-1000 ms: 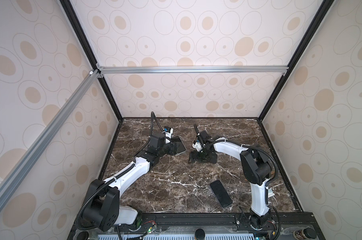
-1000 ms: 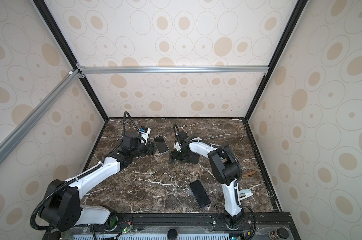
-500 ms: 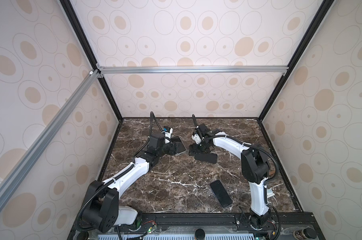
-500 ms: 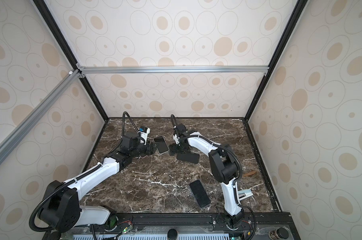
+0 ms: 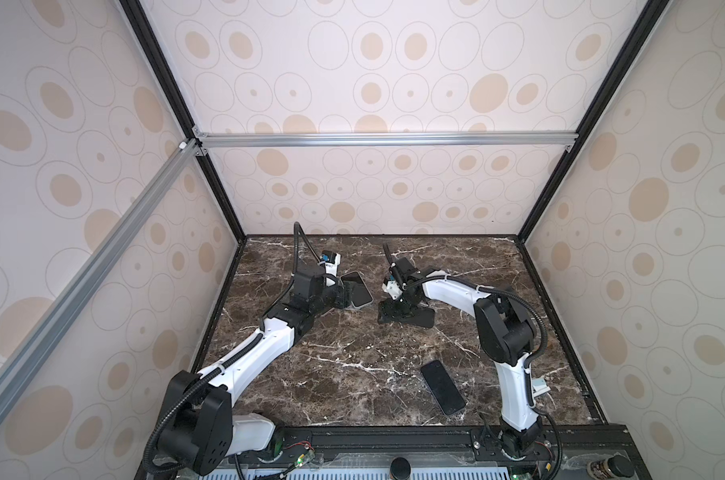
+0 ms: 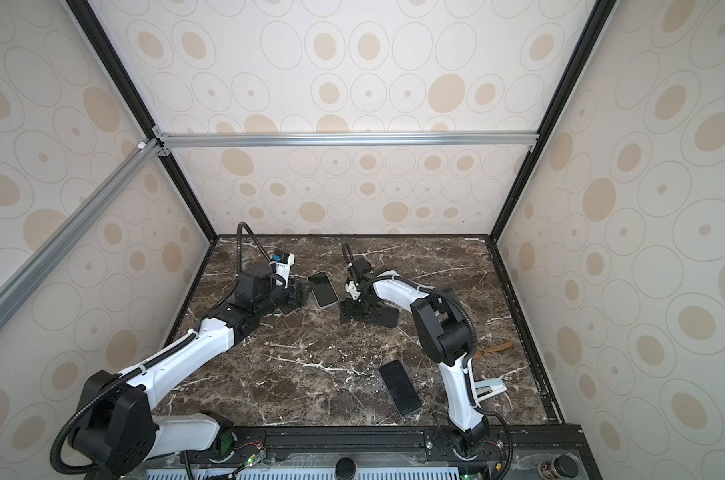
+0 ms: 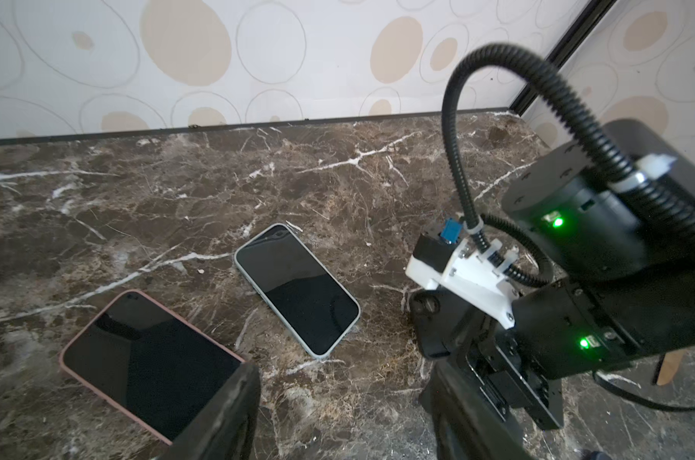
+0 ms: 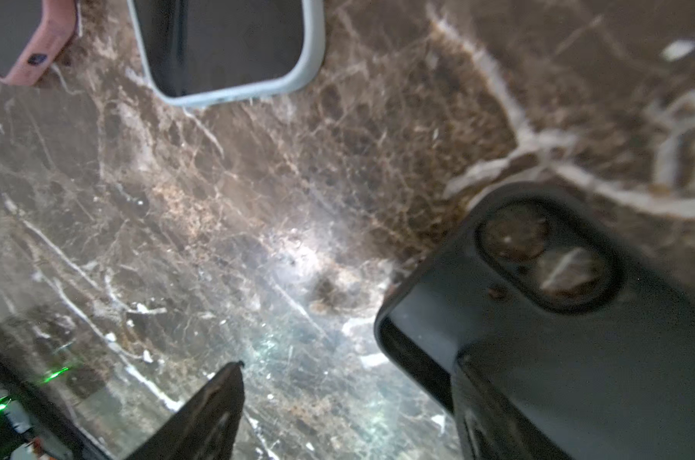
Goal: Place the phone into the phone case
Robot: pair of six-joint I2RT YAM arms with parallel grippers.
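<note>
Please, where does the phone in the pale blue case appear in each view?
In both top views: phone in the pale blue case at the far middle of the table.
Left wrist: the phone in mid-frame.
Right wrist: it is cut off at the frame's edge.
Shared landmark: pink-cased phone beside it, in both wrist views.

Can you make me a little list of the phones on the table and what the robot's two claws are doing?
table: marble table, dark brown
loose: bare black phone, flat near the front, untouched
case: black phone case, empty, marble shows through its camera hole
already cased: pink-cased phone beside pale blue-cased phone, not touching
left gripper: open, one finger over the pink-cased phone's corner
right gripper: open, one finger over the black phone case
job done: not yet
</note>
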